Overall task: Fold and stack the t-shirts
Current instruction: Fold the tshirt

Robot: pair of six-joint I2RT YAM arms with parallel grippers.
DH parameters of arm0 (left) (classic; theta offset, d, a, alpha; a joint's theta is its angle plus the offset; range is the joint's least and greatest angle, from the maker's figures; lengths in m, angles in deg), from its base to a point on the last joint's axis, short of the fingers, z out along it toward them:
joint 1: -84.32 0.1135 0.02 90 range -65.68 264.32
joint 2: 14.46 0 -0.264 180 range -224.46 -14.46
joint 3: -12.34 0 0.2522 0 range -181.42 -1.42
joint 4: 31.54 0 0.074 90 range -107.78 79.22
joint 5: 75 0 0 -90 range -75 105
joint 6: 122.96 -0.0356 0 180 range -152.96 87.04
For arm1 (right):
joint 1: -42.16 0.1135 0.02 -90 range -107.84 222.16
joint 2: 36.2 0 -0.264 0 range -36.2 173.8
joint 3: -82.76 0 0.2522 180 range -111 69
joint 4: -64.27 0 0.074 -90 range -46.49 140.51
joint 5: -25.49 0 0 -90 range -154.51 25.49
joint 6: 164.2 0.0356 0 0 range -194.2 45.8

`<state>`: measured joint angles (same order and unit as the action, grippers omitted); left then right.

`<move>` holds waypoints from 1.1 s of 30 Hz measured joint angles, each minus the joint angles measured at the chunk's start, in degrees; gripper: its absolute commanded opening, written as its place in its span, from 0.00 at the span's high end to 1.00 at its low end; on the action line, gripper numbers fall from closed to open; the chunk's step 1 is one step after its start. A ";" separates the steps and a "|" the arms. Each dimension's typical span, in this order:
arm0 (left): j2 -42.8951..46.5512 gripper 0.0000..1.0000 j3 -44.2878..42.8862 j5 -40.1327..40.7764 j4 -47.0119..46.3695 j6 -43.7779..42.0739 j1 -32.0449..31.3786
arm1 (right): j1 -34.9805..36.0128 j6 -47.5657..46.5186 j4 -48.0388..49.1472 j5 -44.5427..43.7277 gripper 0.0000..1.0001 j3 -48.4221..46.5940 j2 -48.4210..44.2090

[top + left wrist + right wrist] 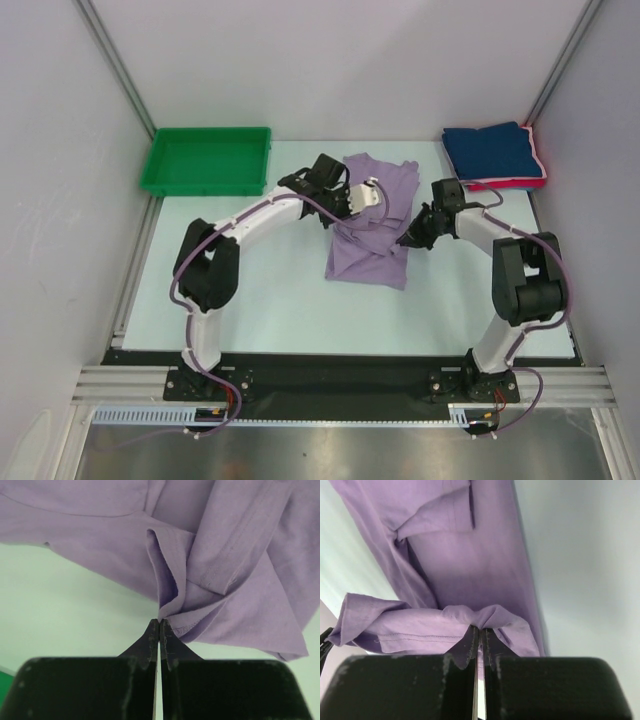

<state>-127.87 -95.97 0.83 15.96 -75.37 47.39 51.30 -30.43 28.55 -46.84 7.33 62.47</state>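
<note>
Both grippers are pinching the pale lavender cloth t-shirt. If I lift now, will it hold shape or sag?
Likely floppy: the pale lavender cloth t-shirt bunches into soft folds where the left gripper and right gripper pinch it, so it should sag between them. Probably light, being thin cloth. Loose parts may drag on the table.

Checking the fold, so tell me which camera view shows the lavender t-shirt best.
The top external view: it alone shows the whole lavender t-shirt, partly folded. The left wrist view shows a large part of it, with an edge pinched in the left gripper. The right wrist view shows a large part too, with a fold clamped in the right gripper.
</note>
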 measured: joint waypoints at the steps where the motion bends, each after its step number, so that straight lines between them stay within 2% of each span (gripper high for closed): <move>1: -1.07 1.00 -1.01 0.33 -0.02 -0.04 0.09 | -0.09 -0.07 -0.02 0.22 1.00 -0.52 0.90; 9: -7.52 1.00 -4.61 3.21 -1.11 -0.15 0.13 | -1.36 -0.07 0.07 0.44 0.97 -3.39 5.40; 11: -8.57 1.00 -5.14 4.35 -1.99 -0.13 0.17 | -1.57 0.07 0.46 0.50 0.92 -4.02 6.36; 12: -8.87 0.99 -5.31 4.90 -2.36 -0.11 0.22 | -1.64 0.13 0.61 0.59 0.86 -4.15 6.67; 13: -9.20 0.95 -5.55 5.27 -2.82 -0.09 0.33 | -1.73 0.31 0.70 0.68 0.84 -4.26 6.99; 14: -9.46 0.91 -5.84 5.70 -3.26 -0.11 0.42 | -1.77 0.37 0.79 0.74 0.78 -4.46 7.41; 15: -9.75 0.76 -6.25 6.23 -3.65 -0.02 0.48 | -1.79 0.48 0.87 0.76 0.73 -4.72 7.76; 18: -10.27 0.54 -7.02 7.10 -4.76 0.50 0.76 | -2.01 0.26 0.61 0.50 0.67 -6.05 8.83; 20: -10.47 0.52 -7.23 7.96 -5.40 1.40 0.85 | -2.45 0.09 0.31 -0.20 0.64 -7.39 9.27; 22: -10.69 0.46 -7.85 9.18 -5.66 2.60 0.92 | -3.58 -0.44 -0.61 -1.60 0.63 -9.18 9.29; 27: -12.07 0.45 -14.82 9.29 -3.26 8.85 2.01 | -6.80 -3.52 -3.08 -5.64 0.63 -13.73 7.67; 29: -11.28 0.45 -16.92 5.77 -1.99 12.15 3.52 | -6.71 -5.31 -4.20 -7.26 0.65 -13.99 5.01; 30: -9.94 0.45 -16.46 3.28 -1.20 13.73 4.61 | -6.05 -6.34 -4.98 -7.93 0.70 -13.86 3.26; 33: -3.56 0.46 -9.75 -3.43 0.46 16.52 6.84 | -1.68 -8.11 -4.55 -7.45 0.77 -10.40 -3.17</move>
<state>-131.43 -105.71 -2.61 16.42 -58.85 54.23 49.62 -38.54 24.00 -54.29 -3.07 59.31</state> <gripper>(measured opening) 0.541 0.273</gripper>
